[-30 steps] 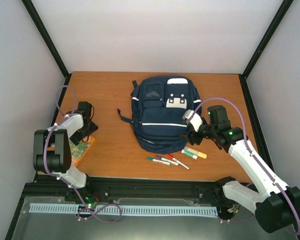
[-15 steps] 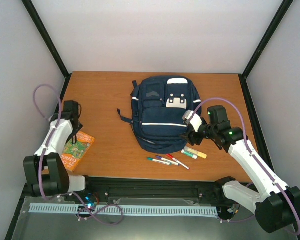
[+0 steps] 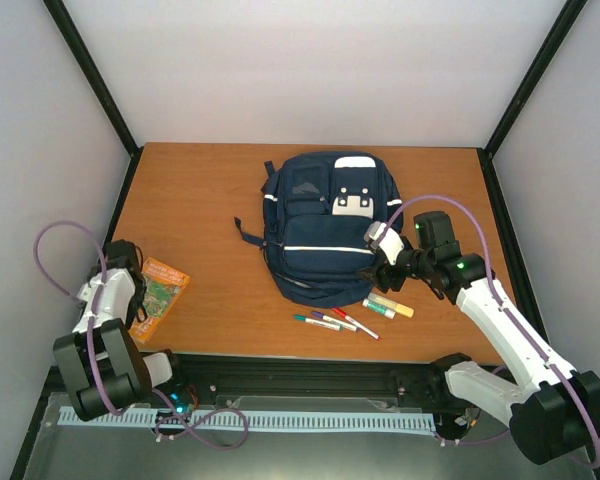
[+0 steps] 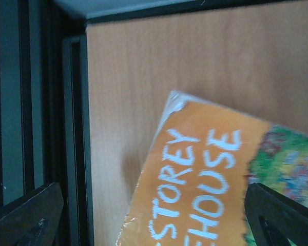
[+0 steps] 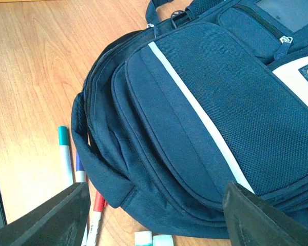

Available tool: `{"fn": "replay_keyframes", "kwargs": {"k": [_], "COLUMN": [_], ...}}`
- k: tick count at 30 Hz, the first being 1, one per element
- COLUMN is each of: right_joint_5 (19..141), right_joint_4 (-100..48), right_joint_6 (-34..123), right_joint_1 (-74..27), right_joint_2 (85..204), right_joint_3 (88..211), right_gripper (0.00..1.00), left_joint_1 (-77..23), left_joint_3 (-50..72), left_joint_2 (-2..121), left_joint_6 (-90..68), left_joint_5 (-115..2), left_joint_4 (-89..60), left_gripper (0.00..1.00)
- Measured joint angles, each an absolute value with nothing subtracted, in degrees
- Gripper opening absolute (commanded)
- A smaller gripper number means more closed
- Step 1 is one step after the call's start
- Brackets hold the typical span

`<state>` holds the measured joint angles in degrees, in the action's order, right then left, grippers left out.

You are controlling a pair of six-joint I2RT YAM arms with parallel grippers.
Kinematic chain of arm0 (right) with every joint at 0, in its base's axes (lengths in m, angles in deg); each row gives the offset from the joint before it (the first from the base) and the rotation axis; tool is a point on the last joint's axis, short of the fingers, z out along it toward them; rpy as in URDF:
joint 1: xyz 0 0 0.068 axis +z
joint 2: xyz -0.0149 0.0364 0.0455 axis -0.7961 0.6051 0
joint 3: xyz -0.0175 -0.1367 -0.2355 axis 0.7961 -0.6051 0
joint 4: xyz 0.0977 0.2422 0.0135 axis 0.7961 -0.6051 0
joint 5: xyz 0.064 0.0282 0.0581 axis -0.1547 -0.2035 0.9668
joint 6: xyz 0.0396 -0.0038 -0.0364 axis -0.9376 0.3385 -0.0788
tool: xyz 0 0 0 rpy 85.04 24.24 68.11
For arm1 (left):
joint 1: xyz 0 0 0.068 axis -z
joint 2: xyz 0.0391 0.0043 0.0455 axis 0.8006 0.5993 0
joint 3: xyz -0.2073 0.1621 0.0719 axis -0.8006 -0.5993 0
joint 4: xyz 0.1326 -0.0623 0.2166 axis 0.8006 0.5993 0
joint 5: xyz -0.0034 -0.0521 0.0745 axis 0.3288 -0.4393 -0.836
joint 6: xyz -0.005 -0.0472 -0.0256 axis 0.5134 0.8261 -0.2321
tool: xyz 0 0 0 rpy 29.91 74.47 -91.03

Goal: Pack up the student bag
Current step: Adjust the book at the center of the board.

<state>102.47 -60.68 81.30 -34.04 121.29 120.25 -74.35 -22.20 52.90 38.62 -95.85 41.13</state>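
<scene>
The student bag (image 3: 320,225), navy blue with white stripes and a white patch, lies flat in the middle of the table, and its lower edge fills the right wrist view (image 5: 195,118). My right gripper (image 3: 372,268) is open and empty just over the bag's lower right edge, its jaws spread wide (image 5: 156,225). My left gripper (image 3: 135,303) is open and empty over the left edge of an orange book (image 3: 160,293) near the table's left side. In the left wrist view the book's cover (image 4: 205,179) reads "STOREY HOUSE" between the spread jaws (image 4: 154,225).
Several markers (image 3: 330,322) and two glue sticks (image 3: 390,305) lie on the wood just in front of the bag; they also show in the right wrist view (image 5: 66,154). The black frame rail (image 4: 74,128) runs along the table's left edge beside the book.
My left arm has swung back toward the near left corner and now hangs over the book's left edge. The right gripper has shifted only slightly toward the bag.
</scene>
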Motion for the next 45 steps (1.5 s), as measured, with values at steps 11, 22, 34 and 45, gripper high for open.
{"fn": "replay_keyframes", "kwargs": {"k": [11,22,34,45], "right_joint_5": [102.77,103.04,103.93,106.60], "right_joint_4": [-60.97,-62.17,-62.32,-63.68], "right_joint_6": [81.54,82.00,82.13,81.04], "right_joint_1": [-34.04,-34.04,-34.04,-33.49], "right_joint_2": [122.36,124.70,126.06,129.86], "right_joint_3": [120.25,120.27,120.38,123.79], "right_gripper": [0.73,0.75,0.77,0.70], "left_joint_1": [-76.89,-76.45,-64.08,-55.66], "left_joint_3": [-25.94,-19.03,-11.64,-0.69], "left_joint_2": [55.13,65.42,73.47,79.28], "left_joint_6": [40.31,38.54,28.61,18.78], "left_joint_5": [-89.99,-86.49,-82.21,-80.55], "left_joint_4": [32.57,26.27,21.16,23.10], "left_gripper": [1.00,1.00,1.00,1.00]}}
